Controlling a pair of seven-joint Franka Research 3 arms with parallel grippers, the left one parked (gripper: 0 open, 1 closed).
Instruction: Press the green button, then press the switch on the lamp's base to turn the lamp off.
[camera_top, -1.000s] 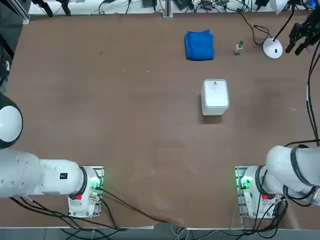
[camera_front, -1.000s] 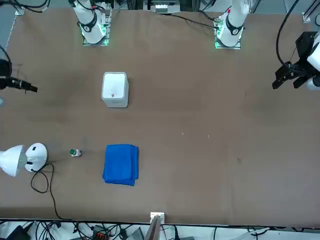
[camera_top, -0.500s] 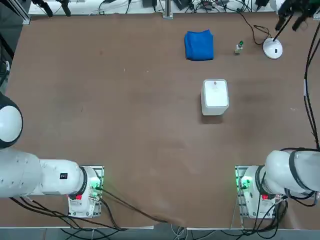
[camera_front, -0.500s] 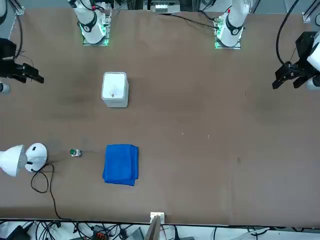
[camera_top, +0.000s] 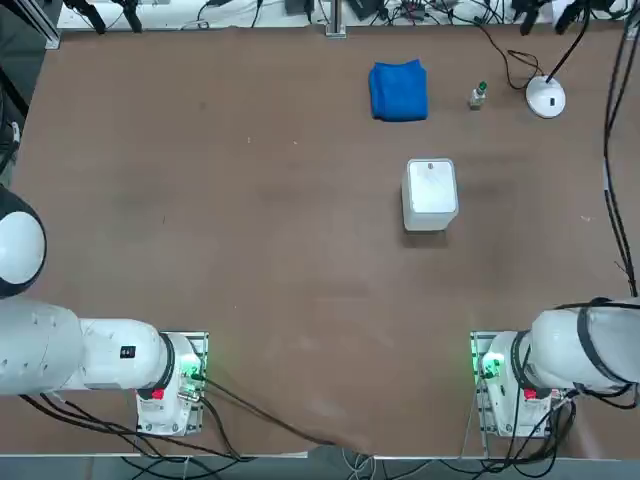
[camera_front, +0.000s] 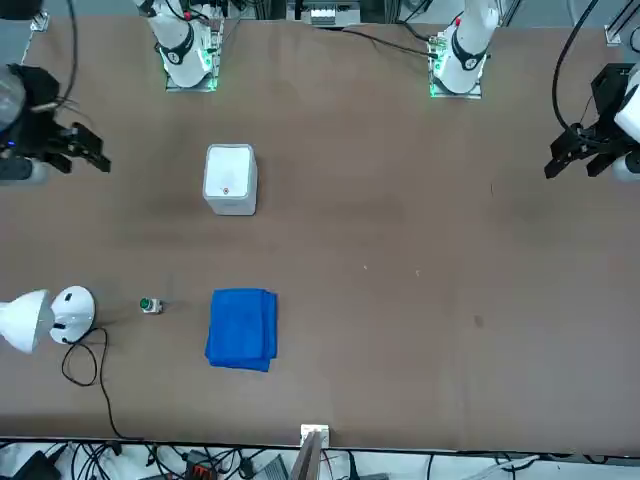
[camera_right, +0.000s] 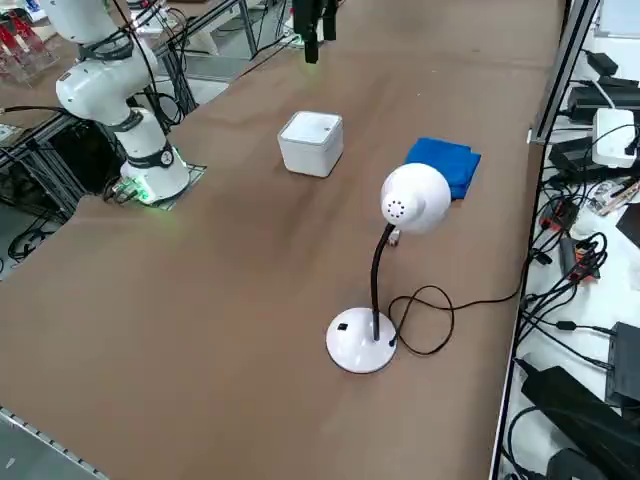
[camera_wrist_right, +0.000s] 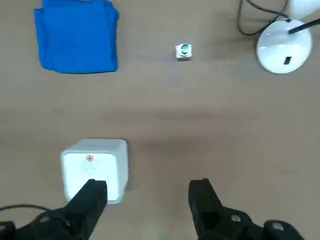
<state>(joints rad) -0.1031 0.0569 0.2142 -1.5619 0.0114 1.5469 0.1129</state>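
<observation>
cloth (camera_top: 398, 91): blue | box (camera_top: 430, 194): wht | btn cap (camera_wrist_right: 184, 49): grn

The top view looks down from overhead the robot's way, with the arms' bases along its bottom edge, while the front view faces back toward them from across the worktop (camera_top: 290, 290), and both take in the white box (camera_top: 431, 192), the blue cloth (camera_top: 398, 91) and the lamp. The right side view looks diagonally down from a raised place at the robot's own right, with the lamp (camera_right: 361, 340) in its foreground. The right wrist view looks from nearer, past the fingers (camera_wrist_right: 86, 206), over the box, cloth and lamp's base (camera_wrist_right: 283, 47).
</observation>
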